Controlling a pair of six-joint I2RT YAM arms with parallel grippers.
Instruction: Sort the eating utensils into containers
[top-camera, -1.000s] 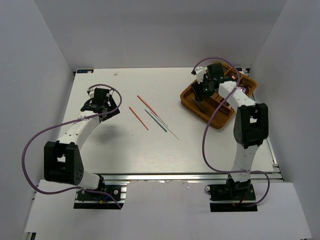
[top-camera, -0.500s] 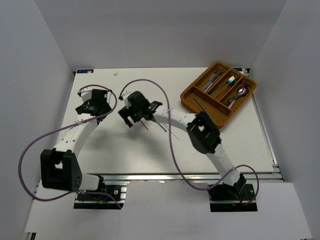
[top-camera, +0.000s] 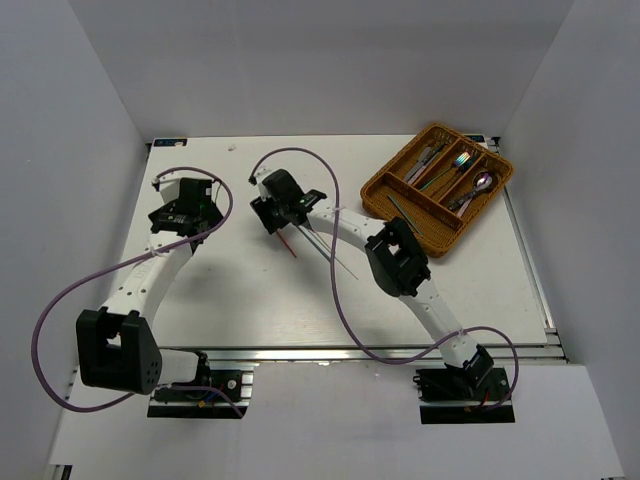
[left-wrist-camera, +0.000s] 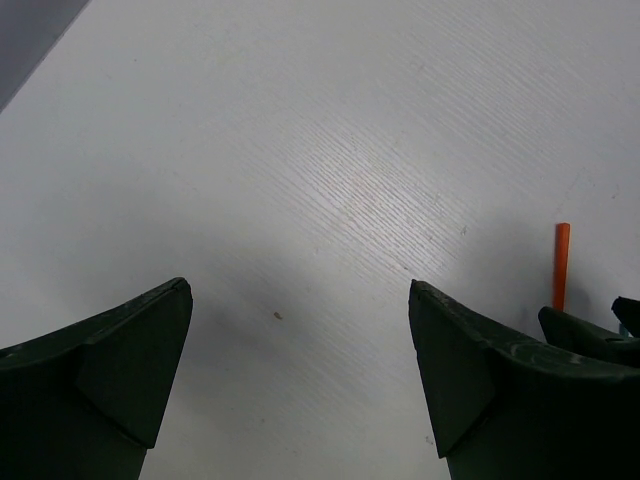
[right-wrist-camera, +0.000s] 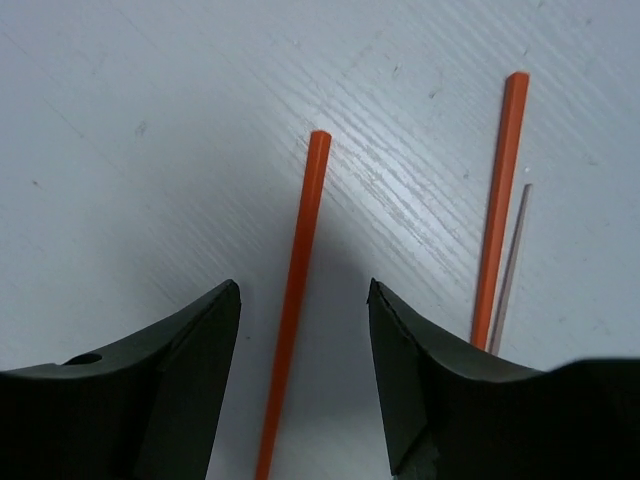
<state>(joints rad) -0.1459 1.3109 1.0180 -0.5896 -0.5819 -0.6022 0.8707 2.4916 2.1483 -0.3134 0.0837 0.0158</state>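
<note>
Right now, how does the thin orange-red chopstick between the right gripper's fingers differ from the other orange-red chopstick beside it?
The first orange-red chopstick lies between the open jaws of the right gripper; the other orange-red chopstick lies outside them. The first has bare white table on both sides; the other runs alongside a thin greyish stick. Both are slim, the same colour, and lie flat.

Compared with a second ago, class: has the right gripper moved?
Yes. The right gripper swung left, from over the wicker tray to a red chopstick mid-table, jaws open either side of it.
</note>
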